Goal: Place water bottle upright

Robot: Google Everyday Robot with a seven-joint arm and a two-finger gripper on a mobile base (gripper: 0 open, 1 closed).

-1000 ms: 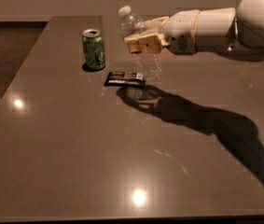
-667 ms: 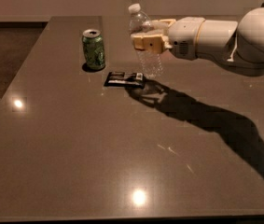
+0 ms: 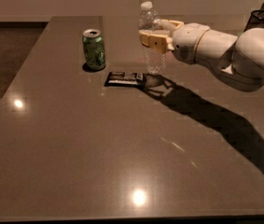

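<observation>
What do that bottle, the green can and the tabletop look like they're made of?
The water bottle, held upright by the end effector at the far part of the table, looks like clear plastic: the surface shows through it. The green can is probably painted metal, with a shiny top. The table is dark and polished, perhaps stone or laminate; it mirrors lights.

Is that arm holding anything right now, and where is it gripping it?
The gripper holds the water bottle around its middle, below the neck.
</observation>
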